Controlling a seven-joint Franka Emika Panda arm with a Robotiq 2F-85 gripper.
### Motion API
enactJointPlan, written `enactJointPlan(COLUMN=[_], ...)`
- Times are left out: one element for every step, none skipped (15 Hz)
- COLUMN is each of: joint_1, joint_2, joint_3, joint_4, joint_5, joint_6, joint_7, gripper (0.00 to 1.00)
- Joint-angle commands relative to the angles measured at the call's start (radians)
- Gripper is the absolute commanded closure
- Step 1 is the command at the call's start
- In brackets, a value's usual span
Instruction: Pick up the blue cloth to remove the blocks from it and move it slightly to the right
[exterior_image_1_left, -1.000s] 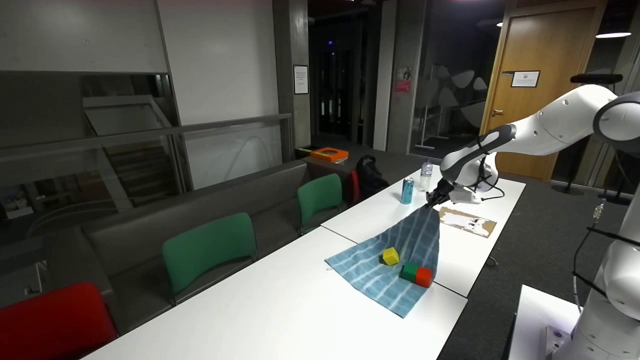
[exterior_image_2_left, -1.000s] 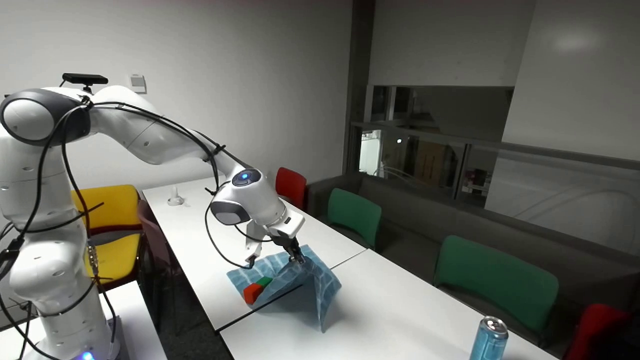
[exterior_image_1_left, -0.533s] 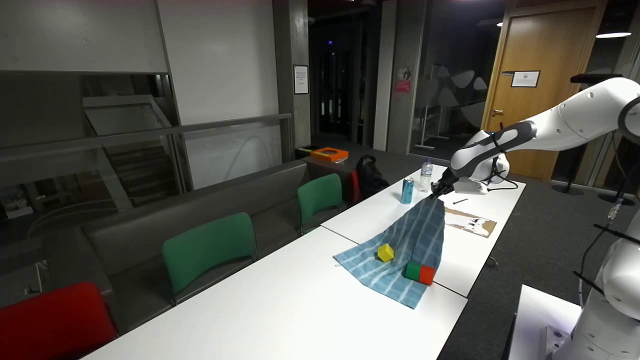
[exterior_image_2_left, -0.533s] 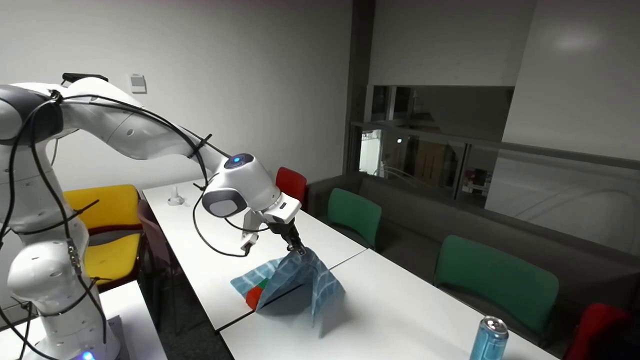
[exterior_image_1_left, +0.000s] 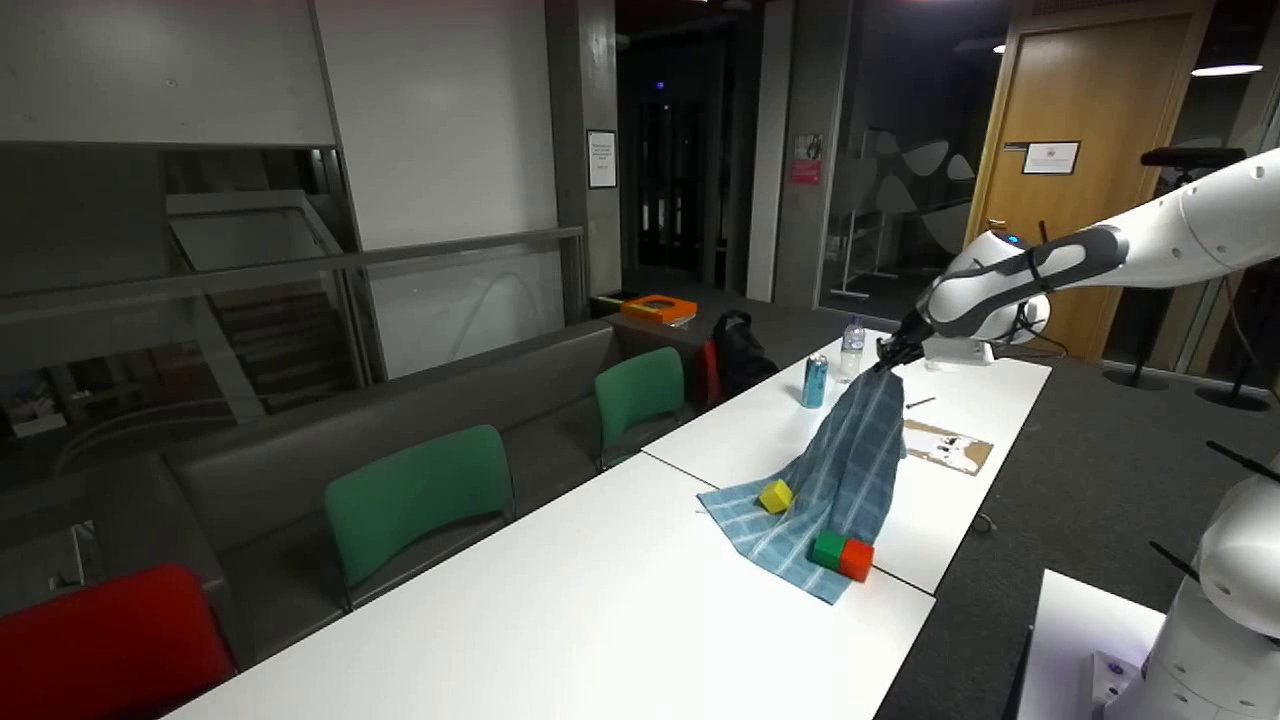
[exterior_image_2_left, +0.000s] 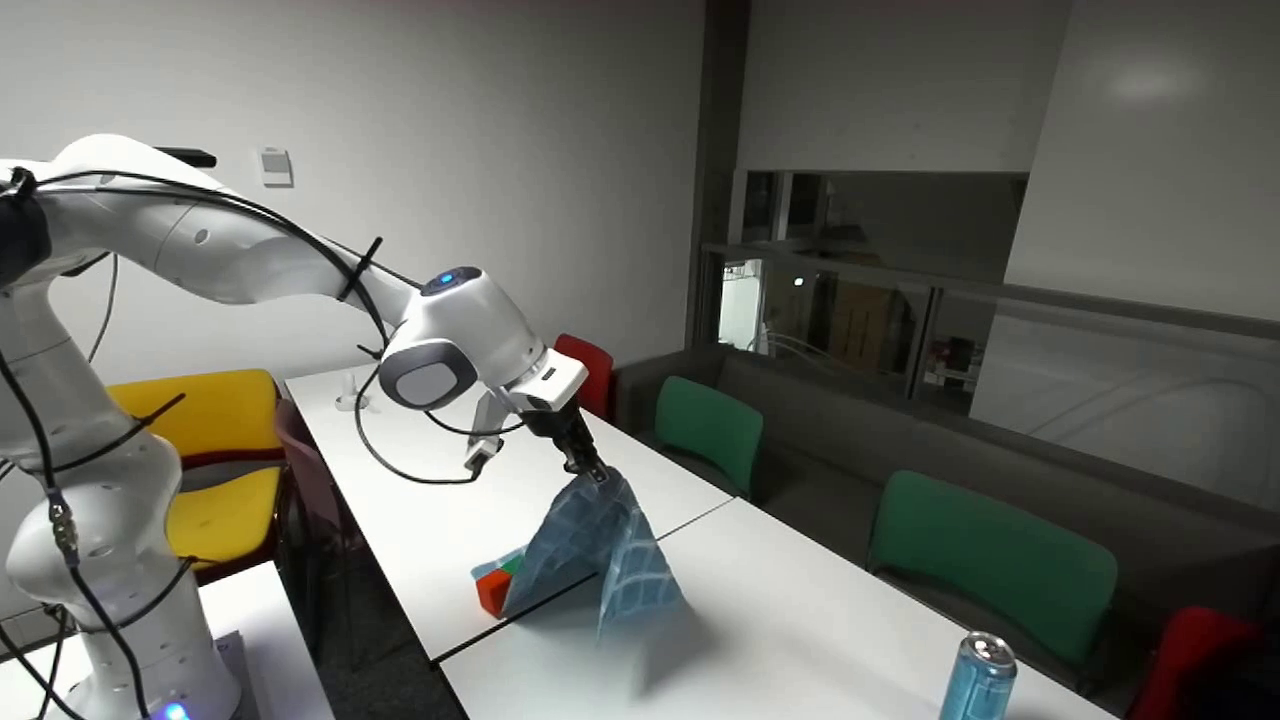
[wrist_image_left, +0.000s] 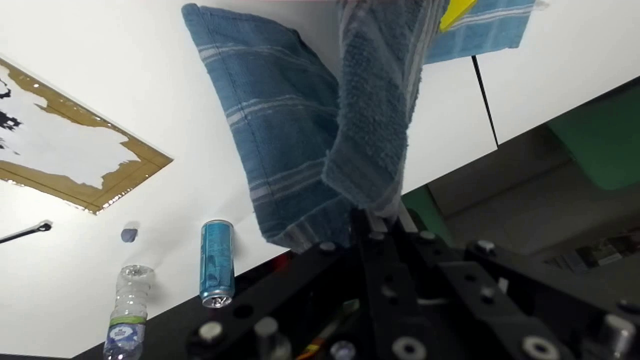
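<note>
The light blue cloth (exterior_image_1_left: 850, 450) hangs from my gripper (exterior_image_1_left: 884, 362) like a tent. Its lower part lies on the table. My gripper (wrist_image_left: 382, 215) is shut on a pinched part of the cloth (wrist_image_left: 280, 110), above the table; it also shows in an exterior view (exterior_image_2_left: 598, 473). The yellow block (exterior_image_1_left: 775, 496) sits tilted on the cloth's lower part and shows partly in the wrist view (wrist_image_left: 456, 12). The green block (exterior_image_1_left: 828, 549) touches the red block (exterior_image_1_left: 857, 560) at the cloth's edge. I cannot tell whether the red block rests on cloth or table. The cloth (exterior_image_2_left: 590, 530) hides the yellow block there.
A blue can (exterior_image_1_left: 815, 381) and a plastic bottle (exterior_image_1_left: 851, 350) stand beyond the cloth. A brown board with torn white paper (exterior_image_1_left: 950, 450) and a thin dark tool (exterior_image_1_left: 920, 402) lie on the white table (exterior_image_1_left: 560, 600). Green chairs (exterior_image_1_left: 420, 490) line one side.
My gripper has risen and moved farther toward the can's end of the table. More cloth is lifted, and its lower part slid that way. The blocks shifted slightly; the cloth's edge slid toward red and green.
</note>
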Motion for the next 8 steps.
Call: enactJointPlan(joint_1=[-0.068,-0.084,-0.099,-0.111,-0.119,-0.125,-0.128,-0.127], joint_2=[-0.13,-0.155,-0.179,-0.204,-0.224,-0.247,-0.267,-0.293], joint_3=[0.058,0.073,0.089,0.101,0.111,0.12,0.128,0.133], joint_4=[-0.06,-0.07,-0.079,-0.087,-0.094,-0.101,-0.104,-0.109], joint_5=[-0.101,-0.124,-0.144,-0.158,-0.166,-0.169,-0.171,-0.168], joint_6=[-0.021,-0.023,-0.026,-0.032,-0.036,-0.048,-0.067,-0.098], joint_7=[0.102,0.126,0.15,0.166,0.178,0.185,0.189,0.185], gripper=[0.98,0.98,0.98,0.98,0.98,0.98,0.98,0.98])
